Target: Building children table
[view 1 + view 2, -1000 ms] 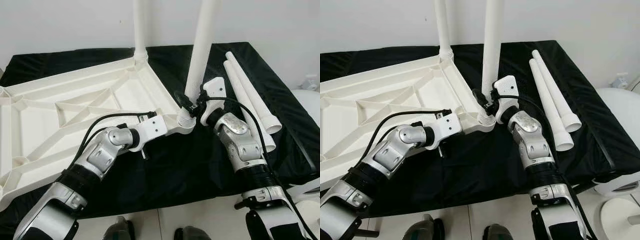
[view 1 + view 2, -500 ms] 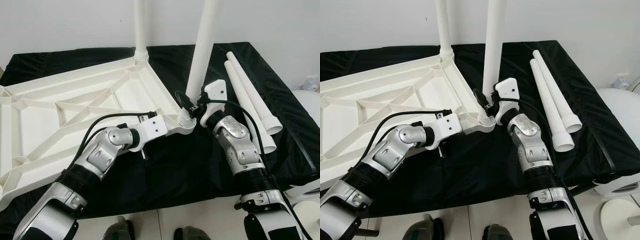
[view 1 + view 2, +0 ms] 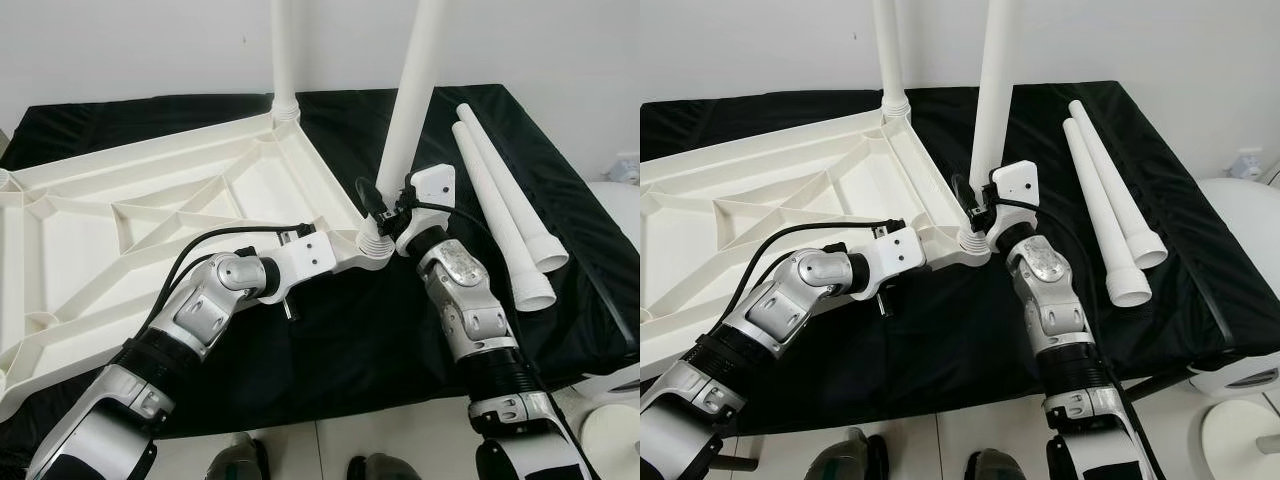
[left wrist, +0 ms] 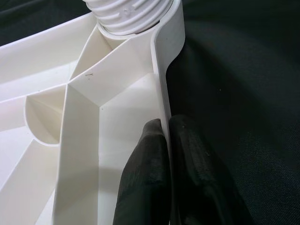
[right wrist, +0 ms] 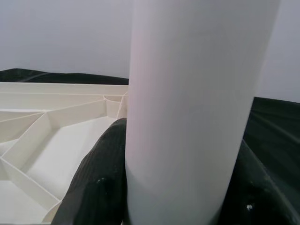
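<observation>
Leg [image 3: 408,120] now leans slightly more to the right (right hand [image 3: 385,205] gripping).

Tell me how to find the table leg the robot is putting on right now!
Look at the big white upside-down tabletop on the black cloth. At its near corner stands a white leg, with the right gripper clamped round its base. The other upright leg at the far corner stands alone, and the two spare legs lie flat.

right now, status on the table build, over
Left gripper clamped on rim of upturned white plastic tabletop. Right gripper clasping upright white tube leg at near corner socket. Far leg seated; two loose white legs on black cloth, nothing in the way.
</observation>
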Available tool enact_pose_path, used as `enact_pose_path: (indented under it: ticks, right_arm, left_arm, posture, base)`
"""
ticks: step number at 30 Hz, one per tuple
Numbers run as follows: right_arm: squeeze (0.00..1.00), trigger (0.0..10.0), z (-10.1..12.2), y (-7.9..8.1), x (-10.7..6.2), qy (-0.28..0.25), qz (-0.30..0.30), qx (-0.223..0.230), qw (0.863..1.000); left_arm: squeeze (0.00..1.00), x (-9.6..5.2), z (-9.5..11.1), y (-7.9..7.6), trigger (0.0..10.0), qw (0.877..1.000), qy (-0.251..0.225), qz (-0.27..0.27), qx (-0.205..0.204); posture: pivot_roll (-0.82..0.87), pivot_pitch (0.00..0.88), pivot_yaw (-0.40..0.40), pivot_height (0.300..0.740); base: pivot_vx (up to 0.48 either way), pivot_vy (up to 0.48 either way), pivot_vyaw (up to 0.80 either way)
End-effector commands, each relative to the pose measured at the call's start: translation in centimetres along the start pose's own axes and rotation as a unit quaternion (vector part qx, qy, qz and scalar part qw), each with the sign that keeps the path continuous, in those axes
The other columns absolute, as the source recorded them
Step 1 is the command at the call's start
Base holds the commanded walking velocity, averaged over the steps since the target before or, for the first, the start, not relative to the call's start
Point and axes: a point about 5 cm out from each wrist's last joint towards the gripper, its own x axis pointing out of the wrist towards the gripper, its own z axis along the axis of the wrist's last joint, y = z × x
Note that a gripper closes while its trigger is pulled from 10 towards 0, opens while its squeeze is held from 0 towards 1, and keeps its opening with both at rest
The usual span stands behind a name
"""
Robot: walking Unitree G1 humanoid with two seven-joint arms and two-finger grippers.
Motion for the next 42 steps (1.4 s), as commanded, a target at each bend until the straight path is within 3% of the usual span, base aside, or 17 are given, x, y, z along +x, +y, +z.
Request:
enact_pose_path:
  ticks: [1, 13, 20, 35, 42]
  right_arm:
    - [0.00, 10.0, -3.0, -1.1, -1.4, 0.073, -0.040, -0.006, 0.996]
    - [0.00, 10.0, -3.0, -0.5, -1.7, 0.067, -0.034, -0.018, 0.997]
    - [0.00, 10.0, -4.1, -0.3, -3.4, 0.055, -0.030, 0.002, 0.998]
    - [0.00, 10.0, -4.4, -0.9, -3.6, 0.064, -0.059, 0.009, 0.996]
    - [0.00, 10.0, -4.2, -0.5, -3.6, 0.057, -0.070, 0.007, 0.996]
  left_arm:
    - [0.00, -0.4, -1.0, -0.2, 10.0, 1.000, 0.025, 0.000, 0.009]
    - [0.00, -0.4, -0.9, -0.2, 10.0, 1.000, 0.024, 0.001, 0.011]
    - [0.00, -0.5, -0.9, -0.1, 10.0, 1.000, 0.024, 0.003, 0.008]
    - [0.00, -0.6, -0.9, -0.1, 10.0, 1.000, 0.024, -0.001, 0.011]
    - [0.00, -0.7, -0.8, -0.1, 10.0, 1.000, 0.024, -0.001, 0.011]
  posture:
    - [0.00, 0.060, 0.016, 0.740]
    - [0.00, 0.066, 0.016, 0.740]
    - [0.00, 0.080, 0.014, 0.740]
    - [0.00, 0.084, 0.022, 0.740]
    - [0.00, 0.085, 0.022, 0.740]
  base:
    - [0.000, 0.000, 0.00]
    - [0.000, 0.000, 0.00]
    - [0.000, 0.000, 0.00]
    - [0.000, 0.000, 0.00]
    - [0.000, 0.000, 0.00]
